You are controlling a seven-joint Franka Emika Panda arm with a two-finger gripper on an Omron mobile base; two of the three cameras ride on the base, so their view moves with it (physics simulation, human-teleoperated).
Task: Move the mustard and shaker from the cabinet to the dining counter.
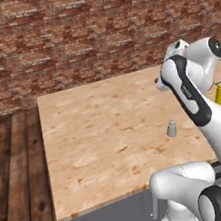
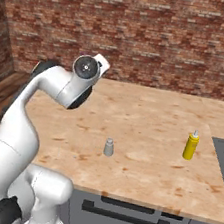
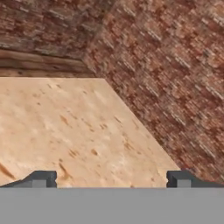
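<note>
While the shaker (image 2: 109, 147) stands upright on the dining counter (image 1: 95, 130), well apart from the mustard (image 2: 191, 145), we see both bottles resting free on the light wood, the mustard close to the counter's right end beside a dark grey inset. Our gripper (image 3: 111, 179) hangs above the slab with its jaws spread wide and nothing between them, its fingertips (image 3: 41, 178) pointing over bare wood toward the brick wall (image 2: 145, 33) behind.

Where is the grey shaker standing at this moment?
The shaker stands upright on the dining counter near its front edge, left of the mustard in the right base view, apart from it.
</note>
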